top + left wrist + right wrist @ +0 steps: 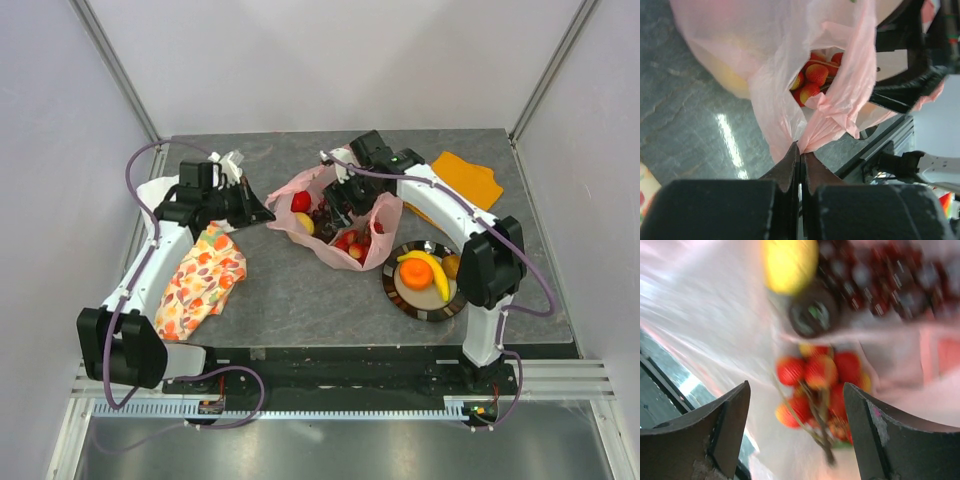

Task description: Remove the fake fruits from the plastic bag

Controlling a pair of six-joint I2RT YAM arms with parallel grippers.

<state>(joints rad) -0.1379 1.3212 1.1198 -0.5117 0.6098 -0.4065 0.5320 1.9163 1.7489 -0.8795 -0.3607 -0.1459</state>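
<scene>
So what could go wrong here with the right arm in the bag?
1. The left gripper pinches only a thin fold of the plastic bag; it could slip or tear under a pull.
2. The right gripper stands open over the red berry cluster with film close beside; closing may catch film too.

Plastic bag (775, 60) reads translucent pink. Berry cluster (817, 385) is red tinged yellow-orange, grape bunch (880, 285) dark purple, apple (787, 262) yellow. Banana (430, 270) yellow; plate (425, 316) dark brown, striped rim. Patterned cloth (200, 280) — orange-red floral on cream. Table (300, 300) — mottled grey.
</scene>
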